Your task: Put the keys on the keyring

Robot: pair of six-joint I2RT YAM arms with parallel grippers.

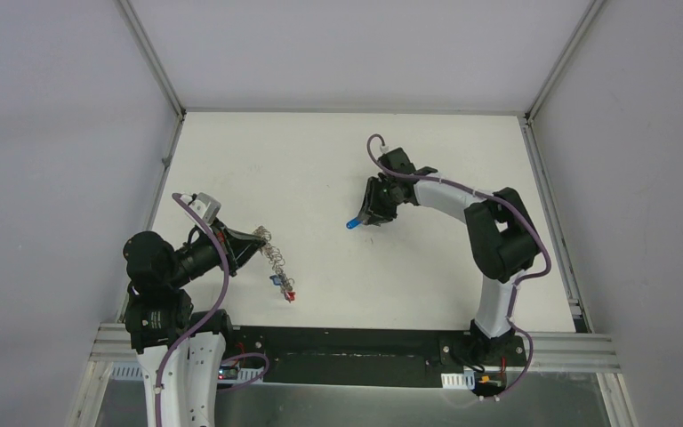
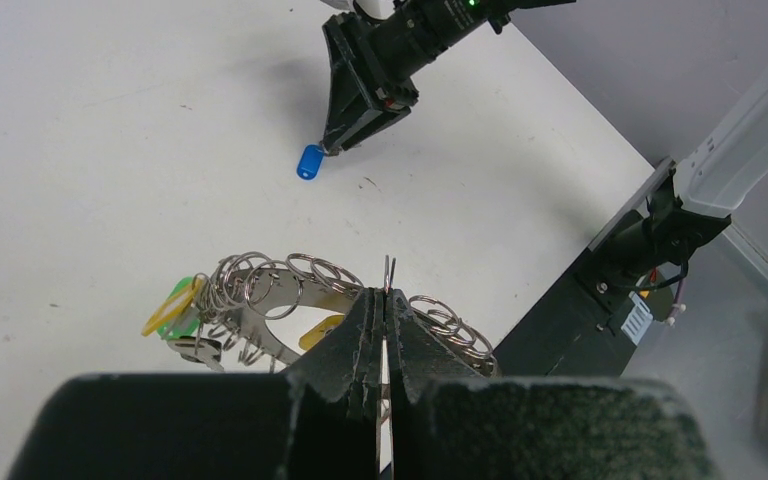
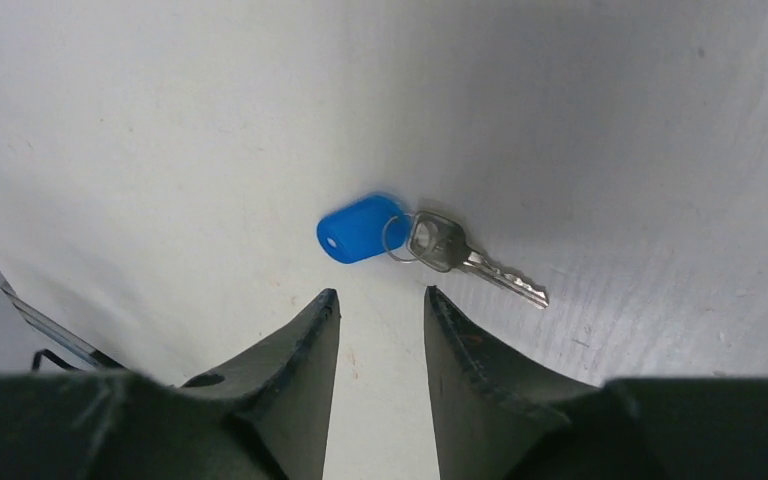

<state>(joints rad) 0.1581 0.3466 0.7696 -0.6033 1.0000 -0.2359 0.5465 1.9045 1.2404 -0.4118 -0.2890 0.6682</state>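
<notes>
While clamping keyring (image 2: 290,285) in left gripper (image 2: 387,297), poises right gripper (image 3: 380,298), jaws apart, beside blue-tagged key (image 3: 432,243); needs to straddle and pinch it.

Parts lost around the silvery-grey chain-like keyring (image 2: 285,290)

From the left wrist, the keyring's near stretch vanishes behind the closed black left pincer (image 2: 386,296). The pincer also covers part of a yellow plastic tag (image 2: 322,330) just beside it, and the small silver keys (image 2: 198,347) under the loop are too tangled to count. From above, well away from the keyring, the silver key joined to the blue oblong tag (image 1: 353,224) cannot be made out beneath the right pincer (image 1: 366,220).
</notes>
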